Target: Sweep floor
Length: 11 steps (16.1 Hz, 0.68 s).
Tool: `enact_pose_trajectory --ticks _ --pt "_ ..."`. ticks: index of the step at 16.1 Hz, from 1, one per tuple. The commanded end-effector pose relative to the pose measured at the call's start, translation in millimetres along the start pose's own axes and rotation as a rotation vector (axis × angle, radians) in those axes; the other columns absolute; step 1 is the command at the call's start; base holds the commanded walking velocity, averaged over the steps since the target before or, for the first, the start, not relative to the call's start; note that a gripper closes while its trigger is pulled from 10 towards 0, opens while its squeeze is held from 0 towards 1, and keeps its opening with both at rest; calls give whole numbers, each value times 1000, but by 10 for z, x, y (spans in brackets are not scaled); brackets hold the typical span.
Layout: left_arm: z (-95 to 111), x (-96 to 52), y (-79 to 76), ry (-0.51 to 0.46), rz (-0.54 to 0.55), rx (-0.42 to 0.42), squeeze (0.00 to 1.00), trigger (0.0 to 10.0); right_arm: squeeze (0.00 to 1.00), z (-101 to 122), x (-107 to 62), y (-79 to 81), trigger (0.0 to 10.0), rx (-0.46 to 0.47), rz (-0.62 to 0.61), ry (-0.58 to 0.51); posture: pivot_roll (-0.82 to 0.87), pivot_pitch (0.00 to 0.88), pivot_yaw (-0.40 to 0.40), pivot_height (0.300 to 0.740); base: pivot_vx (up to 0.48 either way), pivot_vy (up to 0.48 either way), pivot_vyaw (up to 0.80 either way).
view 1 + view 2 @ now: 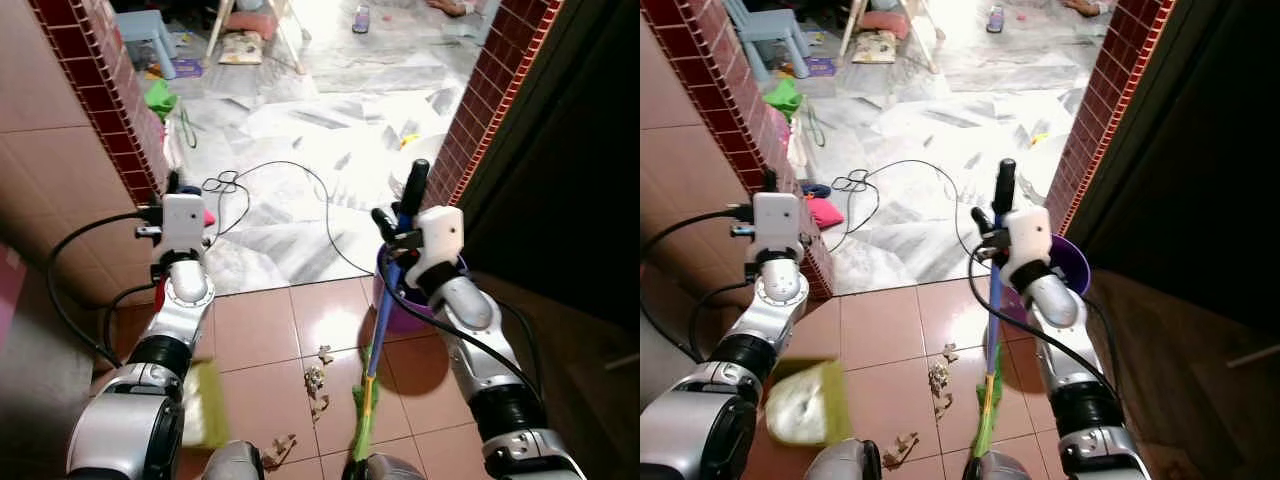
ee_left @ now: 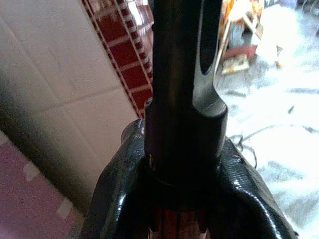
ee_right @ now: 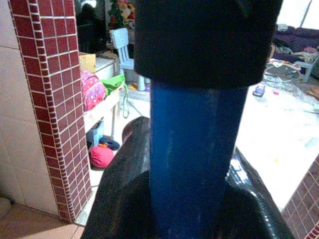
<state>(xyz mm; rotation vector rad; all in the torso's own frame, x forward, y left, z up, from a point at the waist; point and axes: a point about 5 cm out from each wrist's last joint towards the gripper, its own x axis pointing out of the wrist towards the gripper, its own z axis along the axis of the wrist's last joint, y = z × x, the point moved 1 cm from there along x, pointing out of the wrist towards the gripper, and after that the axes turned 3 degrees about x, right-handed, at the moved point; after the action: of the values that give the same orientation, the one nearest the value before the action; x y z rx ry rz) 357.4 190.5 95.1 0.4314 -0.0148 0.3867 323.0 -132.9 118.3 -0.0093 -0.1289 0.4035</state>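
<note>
Broom at lower centre, long axis near-vertical, R gripper clamped on its blue shaft. Debris lies just left of bristles, btwn arms. L gripper grips dark handle, dustpan below.

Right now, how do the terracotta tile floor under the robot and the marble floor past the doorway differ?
The terracotta floor is plain reddish-brown square tiles with visible grout; the marble floor is white with grey veining and glare. Dry leaf scraps lie on the terracotta floor near the broom; the marble floor carries a black cable and scattered household items farther back. Both are hard, glossy tile.
</note>
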Motion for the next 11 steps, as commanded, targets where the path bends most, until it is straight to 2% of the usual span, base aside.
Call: enact_pose_trajectory --ticks 1,2,5,6,9,11 --pt "102 63 -66 7 -37 -7 0 10000 0 73 -11 -45 10000 -9 -5 -37 -158 23 -22 740 0 0 0" --pt "124 59 -131 14 -91 -23 0 10000 0 68 -11 -43 10000 -3 -2 -39 -150 11 -21 740 0 0 0" --pt "155 40 -193 28 -138 -84 0 10000 0 81 43 -2 10000 6 13 -52 -136 0 -19 740 0 0 0" --pt "191 28 -203 1 -151 -83 0 10000 0 106 83 12 10000 11 18 -63 -129 0 -20 740 0 0 0" --pt "191 11 -123 -51 -158 -42 0 10000 0 118 135 0 10000 20 21 -68 -97 0 -27 740 0 0 0" --pt "205 33 -4 -63 -147 -49 0 10000 0 97 167 8 10000 30 27 -67 -60 0 -28 740 0 0 0"
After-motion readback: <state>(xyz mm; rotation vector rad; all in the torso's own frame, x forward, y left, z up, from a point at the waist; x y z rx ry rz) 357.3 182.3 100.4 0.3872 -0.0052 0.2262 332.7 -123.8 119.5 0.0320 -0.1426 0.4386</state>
